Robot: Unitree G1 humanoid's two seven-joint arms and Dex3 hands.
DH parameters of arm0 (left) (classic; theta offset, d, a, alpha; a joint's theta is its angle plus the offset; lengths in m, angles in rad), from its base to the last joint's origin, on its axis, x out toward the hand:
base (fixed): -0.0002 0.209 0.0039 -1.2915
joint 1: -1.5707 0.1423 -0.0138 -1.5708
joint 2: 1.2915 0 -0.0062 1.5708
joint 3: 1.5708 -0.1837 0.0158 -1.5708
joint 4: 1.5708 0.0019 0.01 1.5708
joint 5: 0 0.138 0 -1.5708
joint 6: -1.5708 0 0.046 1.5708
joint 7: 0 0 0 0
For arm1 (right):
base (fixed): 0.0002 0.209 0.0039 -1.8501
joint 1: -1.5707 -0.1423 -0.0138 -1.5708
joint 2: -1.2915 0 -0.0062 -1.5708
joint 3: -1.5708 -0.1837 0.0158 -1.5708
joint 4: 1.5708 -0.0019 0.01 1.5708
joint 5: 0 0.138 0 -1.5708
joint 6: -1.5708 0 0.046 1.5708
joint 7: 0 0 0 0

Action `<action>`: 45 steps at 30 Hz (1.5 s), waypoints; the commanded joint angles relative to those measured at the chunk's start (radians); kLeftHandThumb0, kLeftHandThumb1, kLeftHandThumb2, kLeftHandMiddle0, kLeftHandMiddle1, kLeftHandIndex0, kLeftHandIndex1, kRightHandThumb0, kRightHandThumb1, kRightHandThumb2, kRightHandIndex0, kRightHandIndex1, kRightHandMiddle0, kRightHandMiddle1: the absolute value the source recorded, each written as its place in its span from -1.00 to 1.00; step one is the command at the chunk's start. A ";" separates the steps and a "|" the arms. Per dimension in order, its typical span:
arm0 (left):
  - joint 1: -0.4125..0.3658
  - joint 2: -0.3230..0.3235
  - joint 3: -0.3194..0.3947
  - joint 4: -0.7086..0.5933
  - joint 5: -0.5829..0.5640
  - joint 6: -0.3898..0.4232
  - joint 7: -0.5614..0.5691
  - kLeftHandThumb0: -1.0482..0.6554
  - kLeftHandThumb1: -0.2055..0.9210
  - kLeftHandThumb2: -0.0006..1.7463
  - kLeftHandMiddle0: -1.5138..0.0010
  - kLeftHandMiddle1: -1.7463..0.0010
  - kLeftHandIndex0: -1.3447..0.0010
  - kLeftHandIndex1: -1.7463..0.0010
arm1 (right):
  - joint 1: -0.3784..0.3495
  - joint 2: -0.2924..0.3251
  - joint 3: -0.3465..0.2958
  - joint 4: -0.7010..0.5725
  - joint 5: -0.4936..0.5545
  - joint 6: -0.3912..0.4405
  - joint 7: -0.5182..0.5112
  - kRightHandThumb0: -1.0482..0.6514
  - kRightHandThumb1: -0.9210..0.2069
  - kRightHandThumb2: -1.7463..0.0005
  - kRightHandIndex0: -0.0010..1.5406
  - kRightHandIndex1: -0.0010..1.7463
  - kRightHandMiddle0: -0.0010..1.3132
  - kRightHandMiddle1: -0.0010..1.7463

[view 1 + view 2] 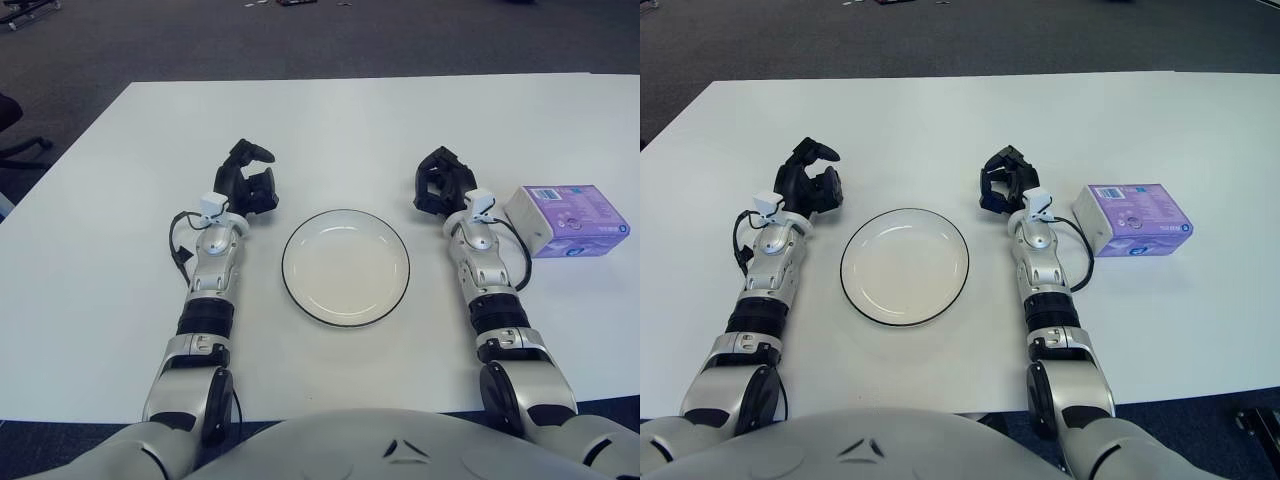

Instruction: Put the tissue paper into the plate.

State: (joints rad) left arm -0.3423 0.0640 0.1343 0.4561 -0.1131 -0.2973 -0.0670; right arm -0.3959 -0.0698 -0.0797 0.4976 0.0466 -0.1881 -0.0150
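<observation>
Right hand [440, 183]: black, fingers curled loosely, holding nothing; sits just right of the plate [345, 267], between it and the tissue box [566, 220], apart from both. Left hand [250, 180]: black, fingers partly curled with one raised, holding nothing; sits just left of the plate's far rim. Plate: white, round, dark-edged, bare, centred on the counter [340, 130] between the two forearms. Tissue box: purple and white, lying flat on the counter near its right edge, right of the right wrist, well apart from the plate. Counter: white, rectangular.
</observation>
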 commanded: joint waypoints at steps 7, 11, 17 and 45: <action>0.164 -0.044 -0.002 0.111 0.001 -0.018 0.000 -0.31 0.02 0.43 -0.71 -1.00 0.15 -1.00 | 0.175 0.027 0.004 0.042 0.004 0.006 0.017 -0.30 -0.08 -0.38 0.28 1.00 -0.17 1.00; 0.164 -0.043 -0.003 0.111 0.002 -0.019 0.001 -0.31 0.02 0.43 -0.71 -1.00 0.15 -1.00 | 0.185 0.031 0.007 -0.006 0.000 0.015 0.011 -0.30 -0.08 -0.38 0.30 1.00 -0.17 1.00; 0.161 -0.043 -0.003 0.115 0.000 -0.018 -0.003 -0.31 0.02 0.43 -0.70 -1.00 0.15 -1.00 | 0.203 0.032 0.010 -0.067 0.002 0.011 0.016 -0.30 -0.07 -0.39 0.32 1.00 -0.17 1.00; 0.152 -0.049 -0.003 0.124 0.005 -0.027 -0.002 -0.31 0.02 0.43 -0.71 -1.00 0.15 -1.00 | 0.343 -0.118 0.027 -0.620 -0.300 0.034 -0.056 -0.29 -0.14 -0.33 0.19 1.00 -0.21 1.00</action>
State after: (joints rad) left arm -0.3694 0.0439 0.1310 0.4674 -0.1128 -0.3112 -0.0683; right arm -0.1782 -0.1383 -0.0430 -0.0735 -0.1912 -0.1538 -0.0698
